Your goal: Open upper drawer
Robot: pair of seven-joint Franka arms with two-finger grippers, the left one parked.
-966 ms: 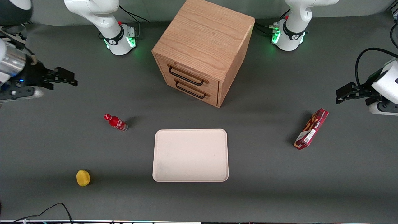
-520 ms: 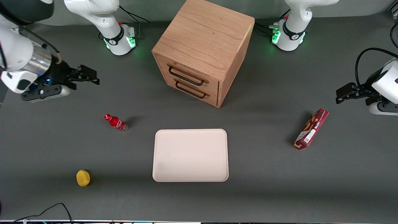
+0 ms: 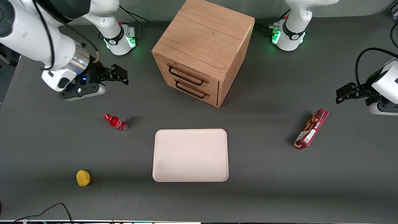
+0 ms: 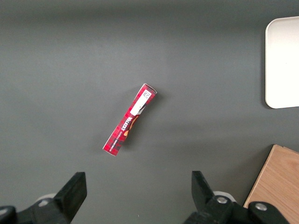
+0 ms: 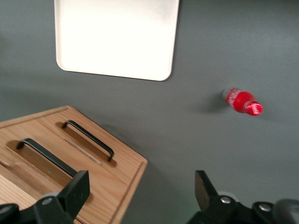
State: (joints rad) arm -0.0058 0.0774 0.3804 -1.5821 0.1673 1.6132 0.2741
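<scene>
The oak cube cabinet [image 3: 203, 40] stands at the middle of the table, farther from the front camera than the tray. Its upper drawer [image 3: 186, 73] is shut, with its black wire bar handle [image 3: 186, 77] above the lower drawer's matching handle [image 3: 191, 90]. My right gripper [image 3: 122, 75] is open and empty. It hovers above the table, apart from the cabinet toward the working arm's end, well above the drawers' height. In the right wrist view the upper handle [image 5: 44, 157] and the lower handle [image 5: 88, 140] show beside my open gripper [image 5: 140, 196].
A small red bottle [image 3: 115, 122] stands on the table nearer the front camera than my gripper, and shows in the right wrist view [image 5: 243, 101]. A cream tray [image 3: 190, 155] lies in front of the cabinet. A yellow fruit [image 3: 83, 177] and a red box [image 3: 311, 128] lie farther off.
My right arm has swept in from the working arm's end of the table toward the cabinet, with the gripper still open. Nothing else has moved.
</scene>
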